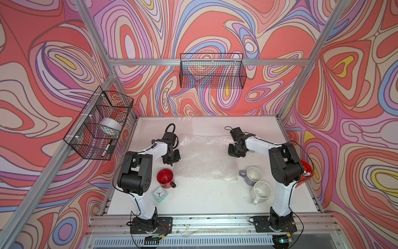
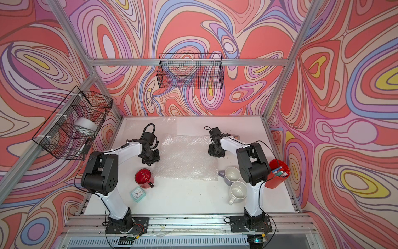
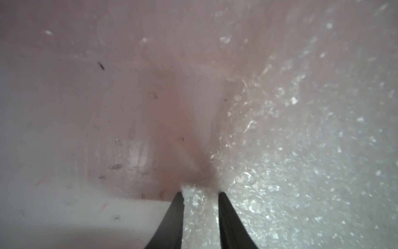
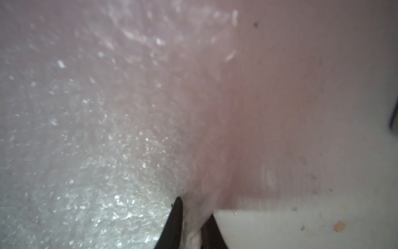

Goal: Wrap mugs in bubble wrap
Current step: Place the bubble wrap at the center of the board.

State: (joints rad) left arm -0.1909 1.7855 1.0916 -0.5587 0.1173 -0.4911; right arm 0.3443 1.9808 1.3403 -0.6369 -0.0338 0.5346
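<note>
Wrist views: left gripper (image 3: 199, 194) pinches one edge of the bubble wrap (image 3: 301, 151), right gripper (image 4: 195, 208) the opposite edge, probably to move it flat.

Left arm (image 1: 143, 204), right arm (image 1: 280, 200): white shells, black joints, thin black cables. Left claw (image 3: 199, 194), right claw (image 4: 195, 208): black, tapered.

The room is bright and evenly lit from overhead, with only soft shadows on the white table (image 1: 204, 198). Both top views bow at the edges, bending the metal frame (image 1: 150, 62). The wrist views are blurred and pink-tinged, with the bubble wrap (image 3: 301, 151) sparkling with glare.
</note>
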